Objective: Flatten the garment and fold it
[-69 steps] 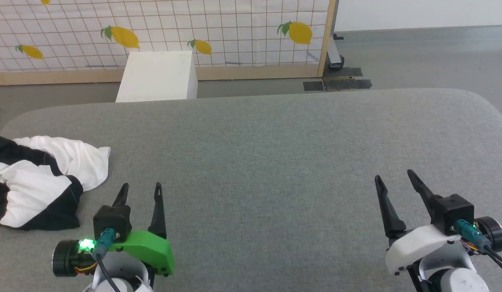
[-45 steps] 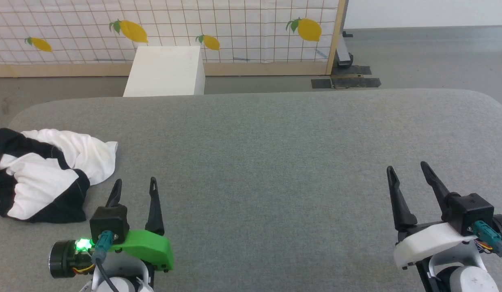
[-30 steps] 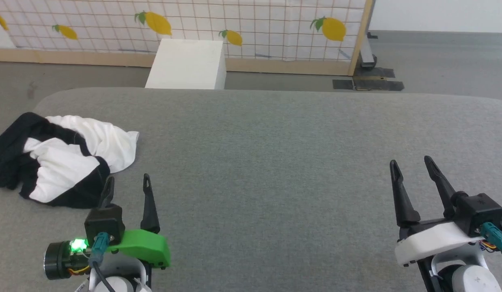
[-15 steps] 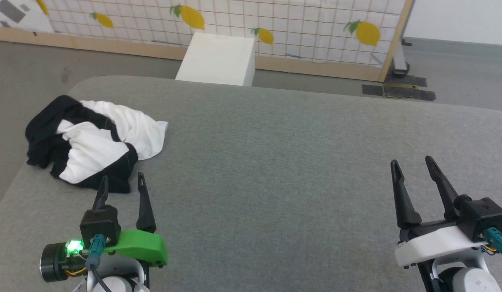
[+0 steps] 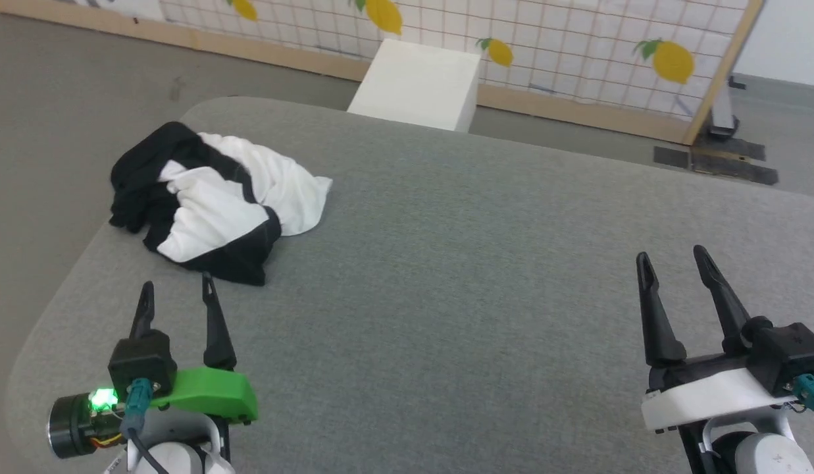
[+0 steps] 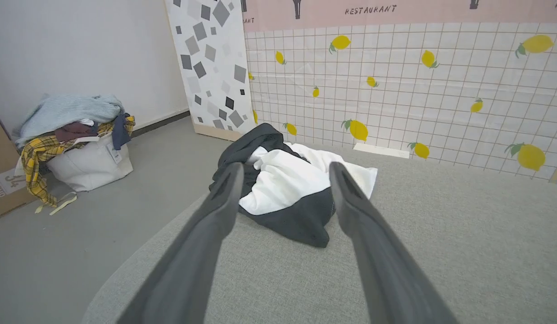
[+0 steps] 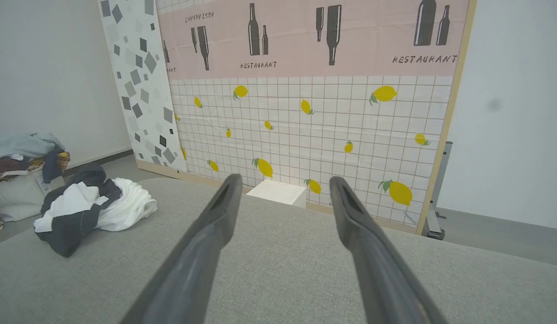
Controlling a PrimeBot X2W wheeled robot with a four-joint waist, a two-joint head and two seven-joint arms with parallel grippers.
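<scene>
Grey woven fabric over a broad table [image 5: 479, 263] with rounded corners, on a grey floor.

Near the table's far left corner, right at the left edge: the garment [image 5: 216, 197], a white and black T-shirt crumpled into a loose heap. White folds uppermost, black cloth bunched along the left side and the near side. Neither flattened nor folded.

By the near left corner: the left gripper [image 5: 176, 283], green housing behind two long dark fingers. Jaws spread wide, nothing between them. Tips aimed toward the heap, just short of its near black edge, with no contact visible. Through the left wrist camera, the left gripper [image 6: 285, 167] framing the garment [image 6: 287, 189] between its two fingers, apart from the cloth.

Toward the near right corner: the right gripper [image 5: 670, 254], white housing, jaws likewise released and empty, over bare table fabric, well apart from the garment. Through the right wrist camera, the right gripper [image 7: 283, 179] with the garment [image 7: 89, 207] far off to one side.

Beyond the far edge, on the floor: a white box [image 5: 416, 82]. Behind it, a wood-framed screen [image 5: 578, 52] of white tiles with yellow lemons, topped by a pink band with black bottles and the word RESTAURANT. Beside the screen, a white panel [image 6: 210, 67] scattered with grey squares. Further along on the floor, a pale laundry bag [image 6: 89, 166] heaped with clothes, a yellow check cloth hanging from it, next to a brown cardboard box [image 6: 1, 189].
</scene>
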